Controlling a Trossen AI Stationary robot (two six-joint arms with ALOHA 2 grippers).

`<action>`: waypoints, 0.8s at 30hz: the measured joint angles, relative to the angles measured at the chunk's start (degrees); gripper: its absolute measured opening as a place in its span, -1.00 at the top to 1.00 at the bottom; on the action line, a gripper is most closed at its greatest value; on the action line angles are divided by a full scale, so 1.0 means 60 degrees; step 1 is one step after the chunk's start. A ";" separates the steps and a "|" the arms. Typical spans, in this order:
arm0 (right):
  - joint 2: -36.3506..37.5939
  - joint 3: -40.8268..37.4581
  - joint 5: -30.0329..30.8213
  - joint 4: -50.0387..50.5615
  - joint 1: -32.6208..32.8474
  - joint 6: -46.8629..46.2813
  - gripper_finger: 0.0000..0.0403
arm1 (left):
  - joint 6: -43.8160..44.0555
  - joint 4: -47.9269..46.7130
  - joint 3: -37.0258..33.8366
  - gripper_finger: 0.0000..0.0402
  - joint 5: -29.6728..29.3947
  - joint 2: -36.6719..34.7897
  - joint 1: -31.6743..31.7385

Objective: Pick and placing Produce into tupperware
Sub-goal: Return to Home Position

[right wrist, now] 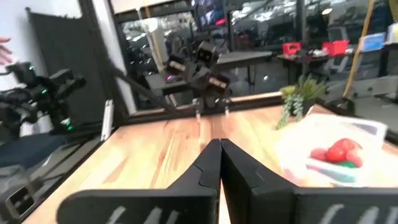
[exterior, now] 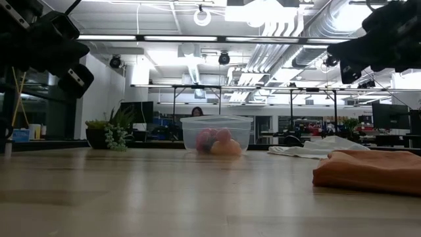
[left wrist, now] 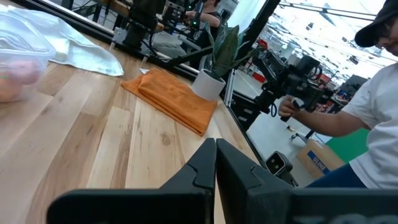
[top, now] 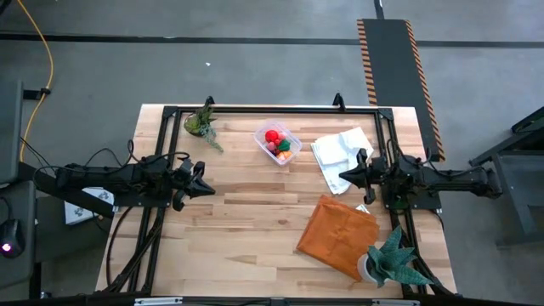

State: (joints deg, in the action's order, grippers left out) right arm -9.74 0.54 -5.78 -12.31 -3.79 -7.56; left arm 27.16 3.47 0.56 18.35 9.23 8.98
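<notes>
With the produce [top: 275, 140] lying in the tupperware [top: 260, 133] beside the white cloth [top: 340, 149], the left gripper [top: 206, 189] and right gripper [top: 342, 177] — both empty, fingers pressed together — should draw back high and level, well clear of the container

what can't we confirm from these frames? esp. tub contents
1. Produce count in the tupperware: too small in the high view, overlapping in the low view, blurred in the right wrist view.
2. Tupperware in the left wrist view: cut off by the picture's edge.
3. Anything under the orange cloth or white cloth: covered in every view.
4. Left gripper and right gripper in the low view: dark, cut by the edges.
</notes>
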 joint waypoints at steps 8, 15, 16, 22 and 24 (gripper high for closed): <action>0.0000 0.0000 -0.0321 0.0925 0.0000 -0.0205 1.00 | 0.0000 0.0000 0.0000 1.00 -0.0001 0.0000 -0.0002; 0.0000 -0.0004 -0.0299 0.0983 0.0000 -0.0181 1.00 | 0.0000 0.0003 0.0000 0.98 -0.0001 0.0000 -0.0002; 0.0000 -0.0004 -0.0285 0.1017 0.0000 -0.0169 1.00 | 0.0000 -0.0001 0.0000 0.99 -0.0001 0.0000 -0.0002; 0.0000 -0.0004 -0.0266 0.1339 0.0000 -0.0233 1.00 | 0.0002 0.0001 0.0000 0.99 -0.0001 0.0000 -0.0002; 0.0000 -0.0004 -0.0245 0.1599 0.0000 -0.0279 1.00 | 0.0003 0.0000 0.0000 0.99 0.0000 0.0000 -0.0002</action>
State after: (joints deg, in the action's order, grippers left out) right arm -9.74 0.51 -7.25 -2.72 -3.79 -9.23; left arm 27.17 3.47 0.56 18.35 9.23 8.97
